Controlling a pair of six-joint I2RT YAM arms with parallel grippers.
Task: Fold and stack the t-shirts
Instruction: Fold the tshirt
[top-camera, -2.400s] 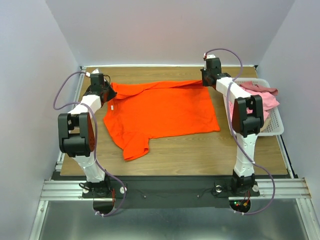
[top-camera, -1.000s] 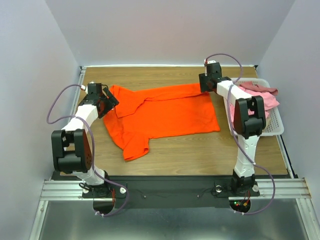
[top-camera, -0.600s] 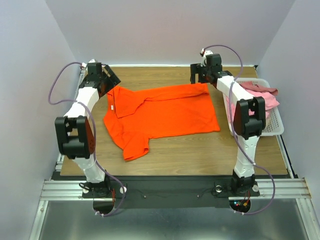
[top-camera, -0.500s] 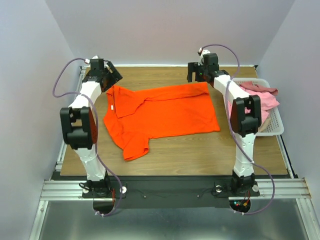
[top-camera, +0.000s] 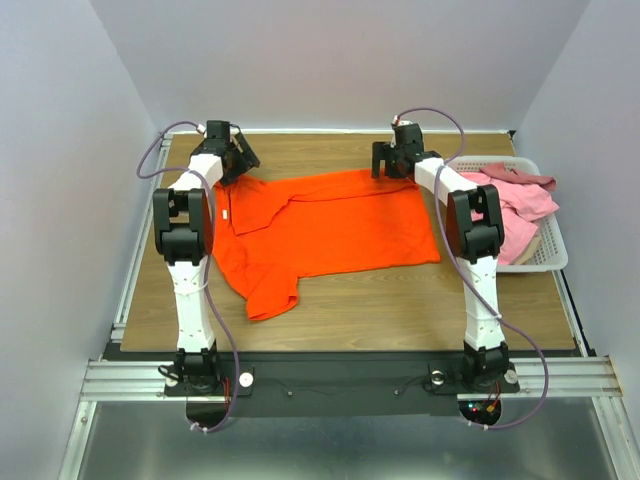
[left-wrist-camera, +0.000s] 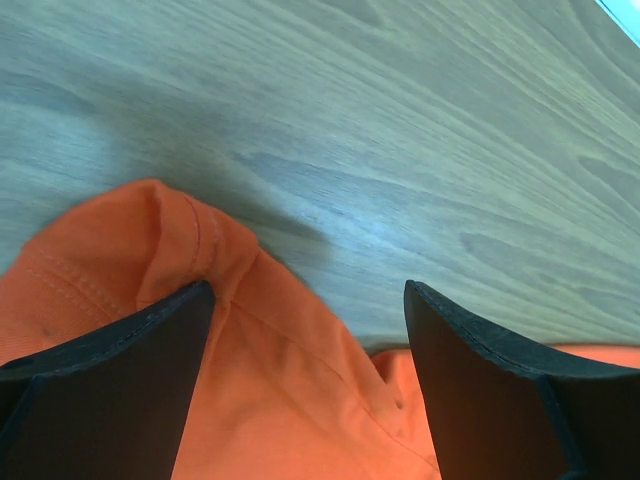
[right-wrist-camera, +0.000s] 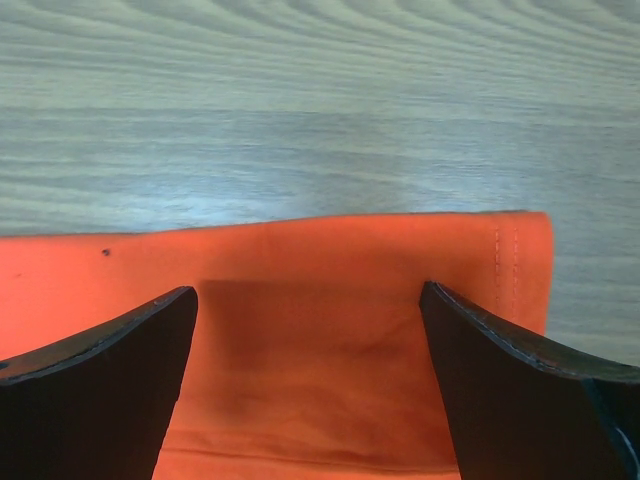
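The left gripper (left-wrist-camera: 308, 290) and right gripper (right-wrist-camera: 308, 290) both sit at the far edge of the orange-red t-shirt (top-camera: 330, 225). Each has its jaws spread wide and grips nothing.

Between the left jaws lies a rounded, stitched fold of the cloth. Between the right jaws lies a straight hemmed corner, its stitched end just outside the right-hand jaw's tip. Past both sets of fingertips there is only bare table (top-camera: 400, 290). More open wood runs along the shirt's near edge.

To the outer side of the right jaws stands a white basket (top-camera: 550, 255) holding pink t-shirts (top-camera: 515, 200).

The orange-red shirt lies flat. Its long axis runs from one gripper to the other, collar end under the left jaws, hem end under the right, and one sleeve juts toward the arm bases.
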